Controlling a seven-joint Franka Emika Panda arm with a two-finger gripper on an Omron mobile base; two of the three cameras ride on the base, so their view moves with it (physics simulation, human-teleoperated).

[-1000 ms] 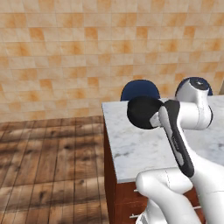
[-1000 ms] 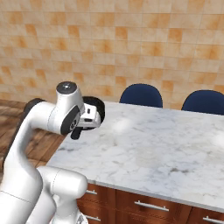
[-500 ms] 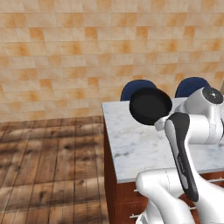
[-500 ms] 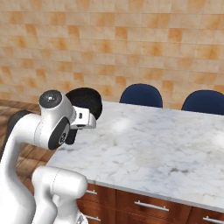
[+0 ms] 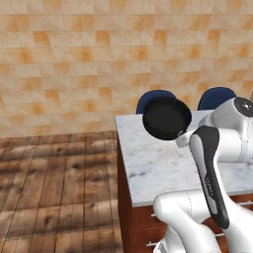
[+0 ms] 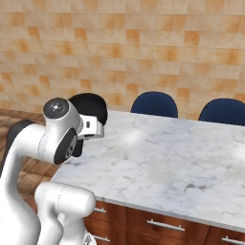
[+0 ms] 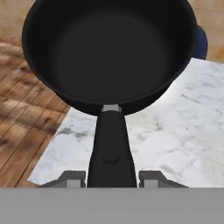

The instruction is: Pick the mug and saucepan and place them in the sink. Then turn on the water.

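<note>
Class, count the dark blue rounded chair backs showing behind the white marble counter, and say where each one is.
2. One dark blue rounded chair back rises behind the middle of the white marble counter; the other chair back is at its far right end. More could be hidden behind the arm.

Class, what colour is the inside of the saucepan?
Matte black all over, the saucepan shows it best in the hand view.
</note>
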